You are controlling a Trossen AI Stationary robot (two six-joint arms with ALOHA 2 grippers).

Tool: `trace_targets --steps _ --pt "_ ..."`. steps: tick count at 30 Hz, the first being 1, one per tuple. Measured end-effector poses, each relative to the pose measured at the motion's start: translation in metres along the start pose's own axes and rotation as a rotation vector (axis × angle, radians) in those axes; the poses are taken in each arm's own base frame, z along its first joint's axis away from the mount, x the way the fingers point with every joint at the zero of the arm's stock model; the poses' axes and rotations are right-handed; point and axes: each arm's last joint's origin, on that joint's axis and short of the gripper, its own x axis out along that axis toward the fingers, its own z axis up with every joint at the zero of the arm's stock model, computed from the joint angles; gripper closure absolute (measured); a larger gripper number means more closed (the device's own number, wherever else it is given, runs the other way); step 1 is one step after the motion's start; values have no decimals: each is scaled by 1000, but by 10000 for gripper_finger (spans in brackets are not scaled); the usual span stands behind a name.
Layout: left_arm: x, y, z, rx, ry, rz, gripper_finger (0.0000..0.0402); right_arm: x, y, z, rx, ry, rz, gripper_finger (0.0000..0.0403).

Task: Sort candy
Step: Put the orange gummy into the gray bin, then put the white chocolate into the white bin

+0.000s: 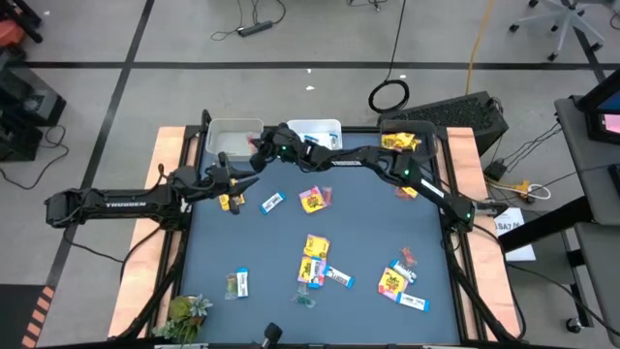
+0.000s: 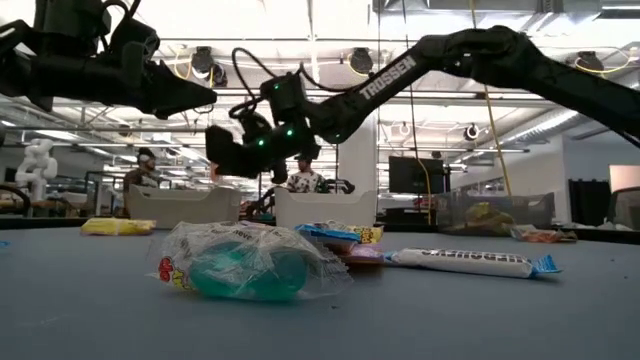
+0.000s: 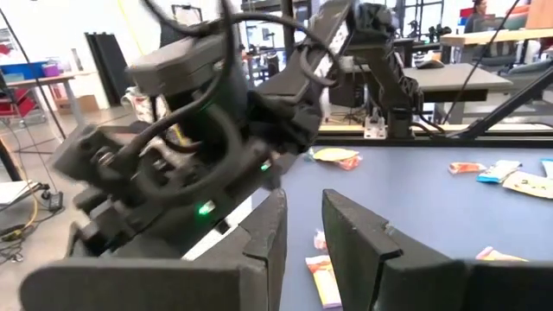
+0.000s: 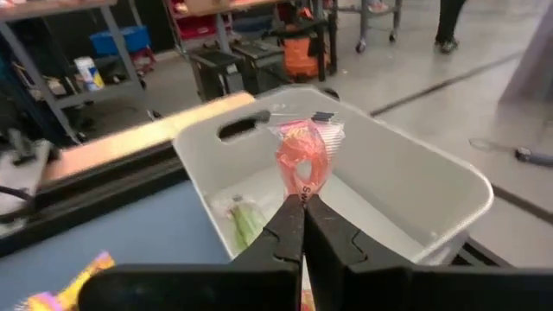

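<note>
My right gripper [image 4: 302,200] is shut on a red candy in a clear wrapper [image 4: 302,155], over the white left bin [image 4: 415,147] at the table's far edge; the gripper also shows in the high view [image 1: 262,150]. A greenish candy [image 4: 246,220] lies in that bin. My left gripper [image 3: 302,220] is open and empty, just near of the right gripper [image 1: 248,181], above a yellow packet [image 1: 231,201]. Other sweets lie scattered on the blue mat: yellow packets [image 1: 312,199], blue-and-white bars [image 1: 339,278], and a clear-greenish one [image 2: 240,262]. My right gripper pinches the red candy by the end of its clear wrapper [image 4: 304,192], between the two fingertips. The candy sticks out beyond the fingertips, lifted clear, over the open top of the left bin.
Three bins stand along the far edge: left [image 1: 232,136], middle [image 1: 315,129], and right [image 1: 412,139], which holds yellow packets. A green leafy thing [image 1: 184,312] lies at the near left corner. The right arm [image 1: 387,165] reaches across the far part of the table.
</note>
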Motion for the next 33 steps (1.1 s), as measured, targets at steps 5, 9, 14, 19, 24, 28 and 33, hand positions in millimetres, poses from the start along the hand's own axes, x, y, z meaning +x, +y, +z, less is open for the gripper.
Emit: trace_targets --steps 5,9,14,19,24,28,33 --pt "0 -1 0 0 -3 -21 318 6 -4 -6 7 32 -16 403" --pt "0 -1 0 0 -3 -21 318 6 -7 -7 9 52 -31 395" --pt "0 -1 0 -4 -1 -24 318 6 -8 -8 12 66 -36 355" --pt "0 -1 -2 -26 17 -28 318 5 -8 -8 22 73 -39 304" --pt "0 -1 -2 -26 17 -28 318 4 -7 -6 5 87 -41 287" --pt "0 -1 -2 -27 16 -28 318 -1 -3 0 -35 115 -45 312" --pt "0 -1 -2 -26 16 -28 318 -6 12 1 -112 126 -42 390"
